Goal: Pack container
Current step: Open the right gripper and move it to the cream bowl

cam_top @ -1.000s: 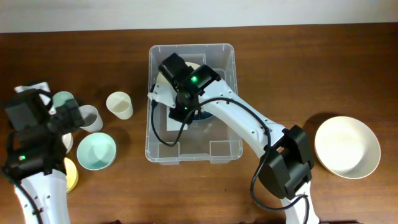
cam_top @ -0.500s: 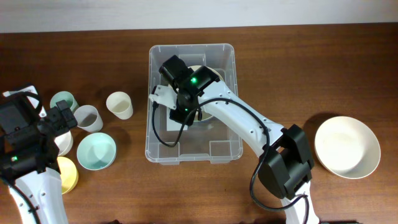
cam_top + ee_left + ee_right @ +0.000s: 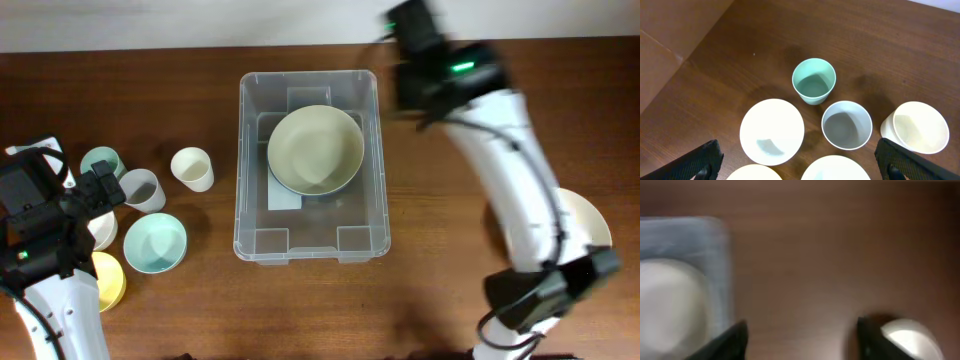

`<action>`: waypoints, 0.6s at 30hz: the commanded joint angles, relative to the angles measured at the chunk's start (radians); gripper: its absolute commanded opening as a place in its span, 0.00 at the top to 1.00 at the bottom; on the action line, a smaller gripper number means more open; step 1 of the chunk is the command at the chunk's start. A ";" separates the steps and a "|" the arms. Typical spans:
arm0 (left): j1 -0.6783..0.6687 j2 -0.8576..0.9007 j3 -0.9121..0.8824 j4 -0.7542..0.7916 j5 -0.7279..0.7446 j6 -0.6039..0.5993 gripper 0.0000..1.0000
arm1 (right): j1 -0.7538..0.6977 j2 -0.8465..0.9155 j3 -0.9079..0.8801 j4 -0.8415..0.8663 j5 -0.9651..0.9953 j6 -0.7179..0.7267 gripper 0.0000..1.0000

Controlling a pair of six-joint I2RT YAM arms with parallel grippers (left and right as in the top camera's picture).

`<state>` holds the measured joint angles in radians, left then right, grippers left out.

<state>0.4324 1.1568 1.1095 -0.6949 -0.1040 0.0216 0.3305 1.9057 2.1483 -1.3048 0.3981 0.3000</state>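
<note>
Your right gripper (image 3: 802, 335) has swung out of the container (image 3: 242, 200), fingers spread and empty. The bowl (image 3: 315, 150) now sits inside the container, mid-table: one item packed. Your left gripper (image 3: 797, 150) hangs spread above the cups (image 3: 813, 80).

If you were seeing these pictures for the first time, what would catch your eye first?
The clear container mid-table, holding one large cream bowl. Left of it, a mint cup, a grey cup and a mint bowl crowd together; a white bowl sits far right.
</note>
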 commanded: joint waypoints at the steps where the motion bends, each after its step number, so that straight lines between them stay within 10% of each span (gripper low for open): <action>1: 0.003 0.006 0.011 0.002 0.015 -0.011 0.00 | -0.205 0.005 -0.014 -0.097 -0.016 0.261 0.23; 4: 0.003 0.006 0.011 0.002 0.015 -0.011 0.00 | -0.358 0.005 -0.068 -0.106 -0.105 0.263 0.07; 18: 0.003 0.006 0.011 0.002 0.060 -0.010 0.00 | -0.573 0.015 -0.805 0.336 -0.166 0.262 0.05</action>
<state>0.4324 1.1568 1.1095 -0.6949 -0.0631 0.0208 -0.2478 1.9217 1.4525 -1.0527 0.2367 0.5499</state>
